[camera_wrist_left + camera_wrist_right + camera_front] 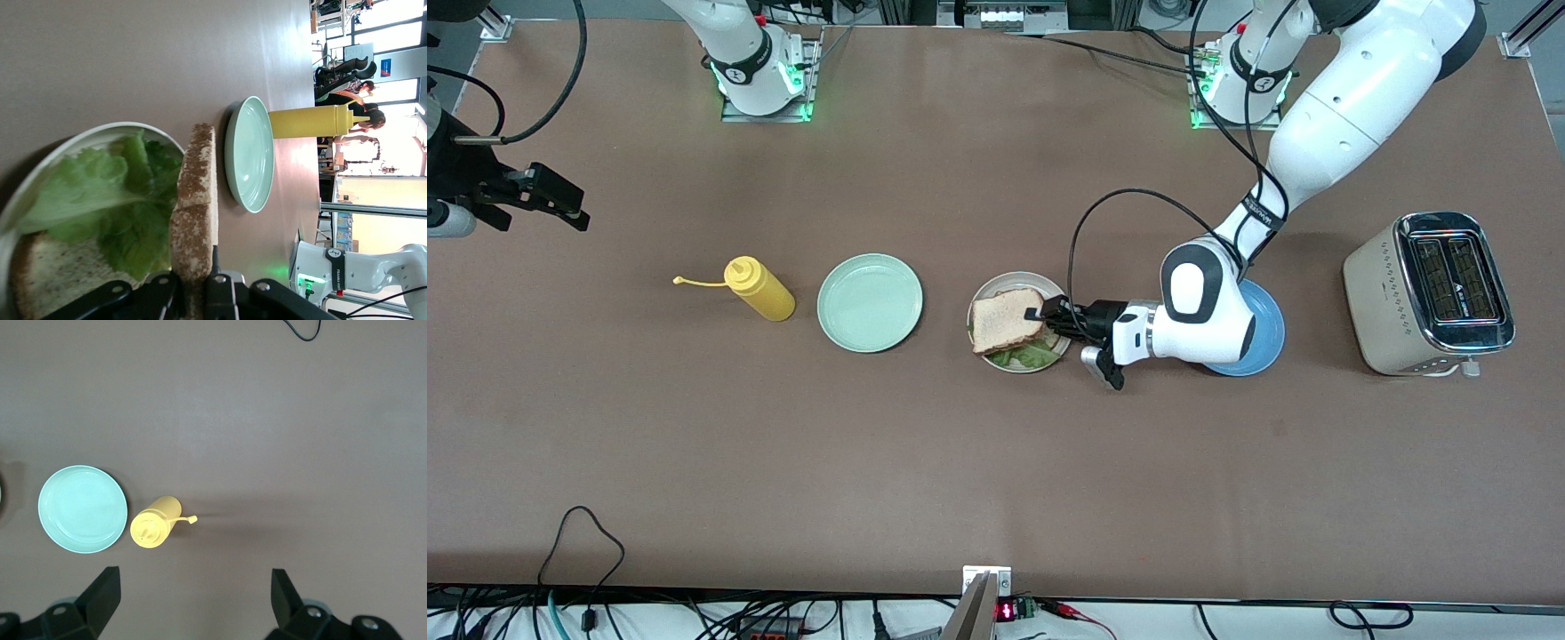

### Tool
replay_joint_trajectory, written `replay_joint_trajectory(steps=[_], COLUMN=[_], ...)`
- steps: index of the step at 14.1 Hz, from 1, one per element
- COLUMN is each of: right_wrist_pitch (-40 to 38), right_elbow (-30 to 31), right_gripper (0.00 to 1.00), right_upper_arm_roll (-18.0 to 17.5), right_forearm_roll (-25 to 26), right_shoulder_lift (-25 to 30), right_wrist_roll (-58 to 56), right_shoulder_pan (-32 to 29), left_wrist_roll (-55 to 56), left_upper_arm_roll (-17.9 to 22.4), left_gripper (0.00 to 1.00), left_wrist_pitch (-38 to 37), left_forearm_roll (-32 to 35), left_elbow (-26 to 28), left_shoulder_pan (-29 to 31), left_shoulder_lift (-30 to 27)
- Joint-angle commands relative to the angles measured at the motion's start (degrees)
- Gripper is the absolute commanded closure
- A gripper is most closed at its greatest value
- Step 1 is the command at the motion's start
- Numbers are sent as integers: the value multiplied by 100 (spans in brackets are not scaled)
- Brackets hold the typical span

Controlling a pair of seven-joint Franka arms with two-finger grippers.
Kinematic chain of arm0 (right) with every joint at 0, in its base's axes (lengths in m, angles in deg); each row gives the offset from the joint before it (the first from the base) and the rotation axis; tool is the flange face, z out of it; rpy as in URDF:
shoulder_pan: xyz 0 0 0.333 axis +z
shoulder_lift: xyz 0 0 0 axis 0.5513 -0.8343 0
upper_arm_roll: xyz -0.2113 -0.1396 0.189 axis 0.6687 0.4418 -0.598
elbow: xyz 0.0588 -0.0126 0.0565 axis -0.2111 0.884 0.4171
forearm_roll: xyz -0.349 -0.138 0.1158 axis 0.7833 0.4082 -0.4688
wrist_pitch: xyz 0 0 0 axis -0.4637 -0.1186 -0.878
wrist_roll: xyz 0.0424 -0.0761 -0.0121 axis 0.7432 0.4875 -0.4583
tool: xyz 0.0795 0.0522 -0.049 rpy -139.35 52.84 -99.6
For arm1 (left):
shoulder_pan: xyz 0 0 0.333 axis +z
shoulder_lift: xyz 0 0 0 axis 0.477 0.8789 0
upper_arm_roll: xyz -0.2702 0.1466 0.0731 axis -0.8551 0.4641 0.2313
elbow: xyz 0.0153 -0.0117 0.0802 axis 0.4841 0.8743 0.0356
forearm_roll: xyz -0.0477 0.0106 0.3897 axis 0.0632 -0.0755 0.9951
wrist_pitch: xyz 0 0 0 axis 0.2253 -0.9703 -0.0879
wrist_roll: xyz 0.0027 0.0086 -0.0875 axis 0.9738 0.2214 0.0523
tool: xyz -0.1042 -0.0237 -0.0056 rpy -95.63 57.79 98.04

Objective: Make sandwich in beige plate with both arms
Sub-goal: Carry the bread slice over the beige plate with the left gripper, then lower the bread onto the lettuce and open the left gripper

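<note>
The beige plate (996,289) holds a bottom bread slice (47,273) with a green lettuce leaf (1032,357) on it. My left gripper (1040,316) is shut on the edge of the top bread slice (1005,320) and holds it tilted over the lettuce. In the left wrist view the held slice (195,213) stands on edge between my fingers, beside the lettuce (107,200) and above the plate rim (40,175). My right gripper (193,597) is open and empty, waiting high above the table's right-arm end, its hand at the front view's edge (569,212).
A pale mint-green plate (870,302) and a yellow squeeze bottle (759,287) lie toward the right arm's end. A blue plate (1267,333) sits under the left arm's wrist. A toaster (1432,293) stands at the left arm's end.
</note>
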Motion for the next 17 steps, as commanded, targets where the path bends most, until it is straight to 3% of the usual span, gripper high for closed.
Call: replay_joint_trajectory(steps=[1,4,10,13,17], right_wrist_pitch=[46,46,63,37,19], right_elbow=[33,33,24,-20,-178], right_gripper=[0,0,0,0,0], right_upper_arm_roll=[48,39,31,31,13], right_forearm_roll=[-92,-92,-83,-31,-57], right_shoulder_lift=[81,89,98,98,28], right_wrist_roll=[-78,-70,-70,-87,-96], right_shoulder_pan=[45,62,62,62,62], left_wrist_roll=[-254,-246,-27,665,1712], left_upper_arm_roll=[56,241,417,417,408], left_gripper=[0,0,0,0,0], left_wrist_pitch=[11,-86,-972,-1631,-2869], left_forearm_roll=[-120,151,1652,2811,4420], left_elbow=[36,36,-8,-87,-614], left_shoulder_pan=[46,73,362,521,600], left_shoulder_lift=[-4,-188,-733,-1154,-1480])
